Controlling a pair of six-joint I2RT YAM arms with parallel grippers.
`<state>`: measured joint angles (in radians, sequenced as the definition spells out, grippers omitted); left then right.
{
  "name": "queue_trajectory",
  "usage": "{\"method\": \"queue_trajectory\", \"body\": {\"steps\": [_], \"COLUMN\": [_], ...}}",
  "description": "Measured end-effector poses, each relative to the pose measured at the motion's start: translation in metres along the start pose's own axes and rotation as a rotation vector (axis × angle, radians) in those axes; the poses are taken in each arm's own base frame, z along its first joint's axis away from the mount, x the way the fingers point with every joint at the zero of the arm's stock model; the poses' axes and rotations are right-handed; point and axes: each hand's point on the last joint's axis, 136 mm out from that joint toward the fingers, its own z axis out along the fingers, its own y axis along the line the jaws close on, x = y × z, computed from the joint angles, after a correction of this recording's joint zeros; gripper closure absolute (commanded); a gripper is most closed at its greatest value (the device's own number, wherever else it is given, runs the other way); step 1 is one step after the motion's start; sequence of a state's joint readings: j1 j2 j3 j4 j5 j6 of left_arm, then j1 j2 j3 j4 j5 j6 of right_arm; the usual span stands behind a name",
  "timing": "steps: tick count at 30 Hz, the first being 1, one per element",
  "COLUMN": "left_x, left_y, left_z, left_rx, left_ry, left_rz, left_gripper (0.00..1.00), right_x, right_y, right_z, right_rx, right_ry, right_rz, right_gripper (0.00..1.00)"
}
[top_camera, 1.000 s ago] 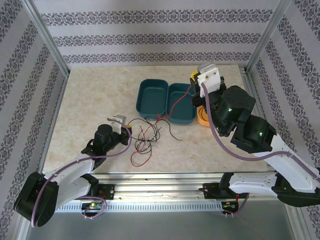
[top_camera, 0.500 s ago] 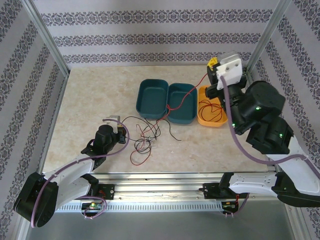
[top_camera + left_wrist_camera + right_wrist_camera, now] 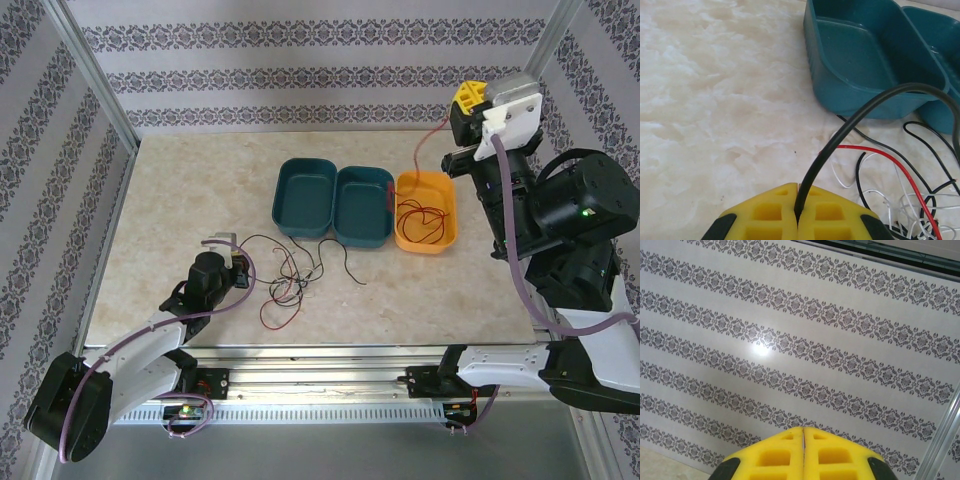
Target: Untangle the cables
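Caution: dealing with light, limp, snag-prone cables [image 3: 290,275], tangled on bench [image 3: 170,190]. Pinching black cable [image 3: 856,116] in closed left gripper [image 3: 798,205] jaws; apparently hoisting red cable [image 3: 417,160] above orange tray [image 3: 452,232] with right gripper [image 3: 466,98] jaws closed. Favouring grips near free ends.

Two end effectors: the left end effector [image 3: 240,263] and the right end effector [image 3: 467,99]. Three trays stand on the tabletop [image 3: 190,190]: two teal, the left teal tray [image 3: 305,195] and the right teal tray [image 3: 360,202], and one orange tray [image 3: 422,244]. Of the cables, three red ones can be told apart: one red cable [image 3: 417,160] hanging from the right end effector, a second red cable in the orange tray and a third red cable [image 3: 264,316] by the tangle. One thick-looking black cable [image 3: 840,135] stands out. The other black and white strands [image 3: 836,173] are too tangled to count.
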<state>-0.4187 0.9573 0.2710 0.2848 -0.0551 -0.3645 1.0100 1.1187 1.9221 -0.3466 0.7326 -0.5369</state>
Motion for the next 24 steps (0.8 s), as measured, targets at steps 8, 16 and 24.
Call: {"method": "queue_trajectory", "body": {"steps": [8,16,24], "left_x": [0.004,0.006,0.001], "left_y": [0.003,0.003,0.003], "left_z": [-0.002,-0.003,-0.008], "left_rx": [-0.012,-0.008,0.000], "left_ry": [0.004,0.007,-0.015], "left_rz": [-0.006,-0.010,-0.019], "left_gripper": [0.66,0.56,0.24], "right_x": [-0.003,0.012,0.050], "right_y": [0.000,-0.015,-0.036], "right_z": [0.004,0.022,0.054], "right_rx": [0.013,0.105,0.199], "right_ry": [-0.004,0.040,0.133], "right_rz": [-0.042,-0.089,-0.089], "right_gripper": [1.00,1.00,0.99]}}
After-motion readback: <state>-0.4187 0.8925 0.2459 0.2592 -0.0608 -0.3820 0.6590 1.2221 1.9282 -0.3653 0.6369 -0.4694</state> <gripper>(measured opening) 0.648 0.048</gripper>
